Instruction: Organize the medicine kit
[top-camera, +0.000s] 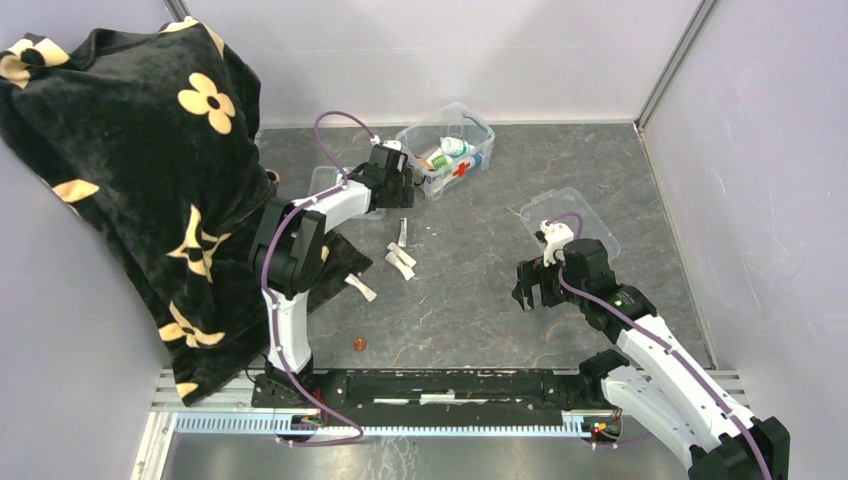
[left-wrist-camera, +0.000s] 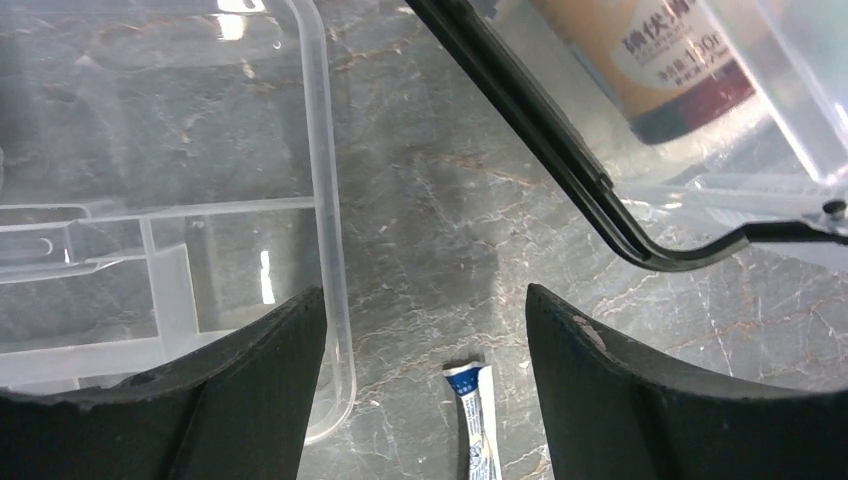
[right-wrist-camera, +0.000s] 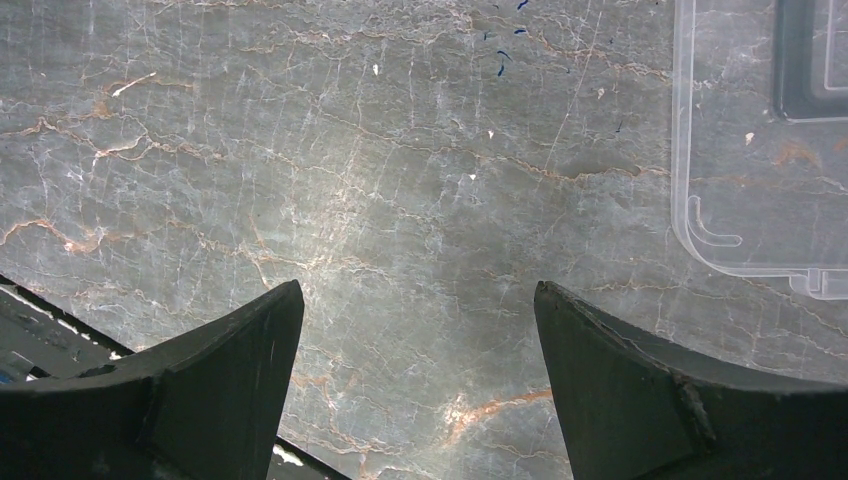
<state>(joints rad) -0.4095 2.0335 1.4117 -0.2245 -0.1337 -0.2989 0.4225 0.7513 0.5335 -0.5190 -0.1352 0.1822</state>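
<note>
Lying far back on the table (top-camera: 470, 300), the kit (top-camera: 445, 152) ran diagonally, near-left to far-right, red cross (top-camera: 460, 171) facing near-right. The left gripper (left-wrist-camera: 425, 310) beside it and right gripper (right-wrist-camera: 418, 300) gaped wide, both empty.

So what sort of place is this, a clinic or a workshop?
Probably a robot test booth, not a clinic: the left arm and right arm are bolted to a metal rail at a table edge, bare framed walls close it in, and the medicine kit looks like a practice prop.
</note>
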